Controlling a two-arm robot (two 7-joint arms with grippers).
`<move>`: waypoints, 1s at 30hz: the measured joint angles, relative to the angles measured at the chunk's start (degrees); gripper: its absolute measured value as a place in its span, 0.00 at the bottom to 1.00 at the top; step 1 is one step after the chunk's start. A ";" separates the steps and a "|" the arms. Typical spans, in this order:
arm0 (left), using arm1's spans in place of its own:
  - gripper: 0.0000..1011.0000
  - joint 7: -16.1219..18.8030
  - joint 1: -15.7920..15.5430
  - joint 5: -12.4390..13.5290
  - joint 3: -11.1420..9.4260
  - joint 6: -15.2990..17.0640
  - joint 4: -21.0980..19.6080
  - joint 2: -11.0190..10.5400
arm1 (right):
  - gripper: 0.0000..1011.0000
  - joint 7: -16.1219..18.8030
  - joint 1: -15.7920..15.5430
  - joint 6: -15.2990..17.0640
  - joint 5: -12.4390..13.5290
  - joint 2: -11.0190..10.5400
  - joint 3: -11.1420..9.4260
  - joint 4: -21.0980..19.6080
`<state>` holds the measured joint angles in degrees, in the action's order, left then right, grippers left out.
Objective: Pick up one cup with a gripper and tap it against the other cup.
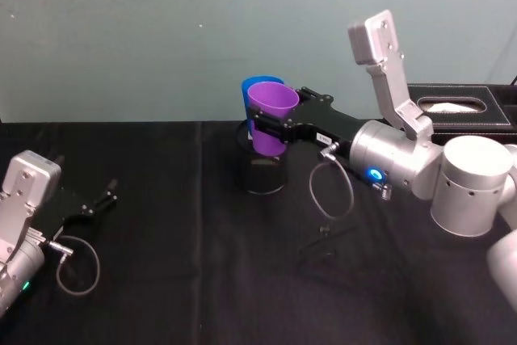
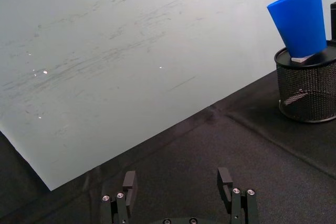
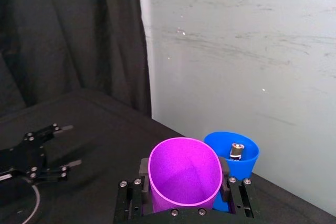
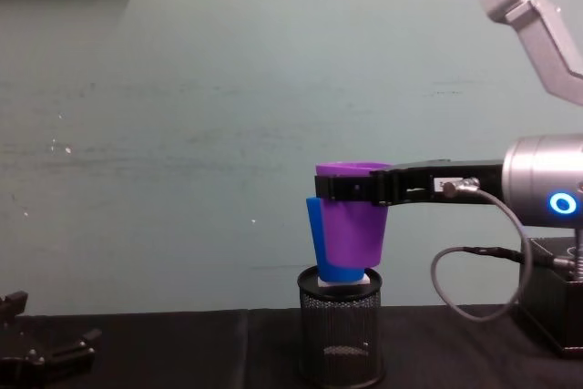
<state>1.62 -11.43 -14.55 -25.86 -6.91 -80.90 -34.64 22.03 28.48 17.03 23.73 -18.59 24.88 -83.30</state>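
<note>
Listing by view.

Head view: the right gripper (image 1: 276,123) reaches in from the right over the black-clothed table (image 1: 186,280). Its flat jaws pinch the purple cup (image 1: 273,103) below the rim and hold it upright in the air. The blue cup (image 1: 253,88) stands just behind it, on top of a black mesh pen holder (image 1: 260,174). Whether the two cups touch cannot be told. The left gripper (image 1: 103,198) lies low near the table's left edge, well apart from both cups. A black tissue box (image 1: 460,107) sits at far right.

Left wrist view: the left gripper (image 2: 177,182) has its fingers spread with nothing between them. The blue cup (image 2: 300,22) is tilted, seated at the mouth of the mesh pen holder (image 2: 307,90).

Right wrist view: the purple cup (image 3: 184,174) is clamped from both sides, mouth upward. The blue cup (image 3: 249,156) is just beside its rim, with a small silver cylinder (image 3: 236,150) inside.

Chest view: the purple cup (image 4: 353,225) hangs above the mesh pen holder (image 4: 339,339), overlapping the blue cup (image 4: 315,239) from the front.
</note>
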 joint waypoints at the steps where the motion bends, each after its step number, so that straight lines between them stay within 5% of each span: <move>1: 0.99 0.00 0.00 0.00 0.00 0.00 0.00 0.00 | 0.73 0.00 -0.38 -0.07 0.12 -0.27 -0.05 -0.59; 15: 0.99 0.00 0.00 0.00 0.00 0.00 0.00 0.00 | 0.73 0.02 -8.67 -2.71 1.05 -5.12 -0.24 -8.49; 30: 0.99 0.00 0.00 0.00 0.00 0.00 0.00 0.00 | 0.73 -1.56 -13.62 -9.28 -3.40 -4.05 0.90 -3.96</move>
<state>1.62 -11.43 -14.55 -25.86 -6.91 -80.90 -34.64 20.47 14.86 7.75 20.33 -22.64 25.78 -87.26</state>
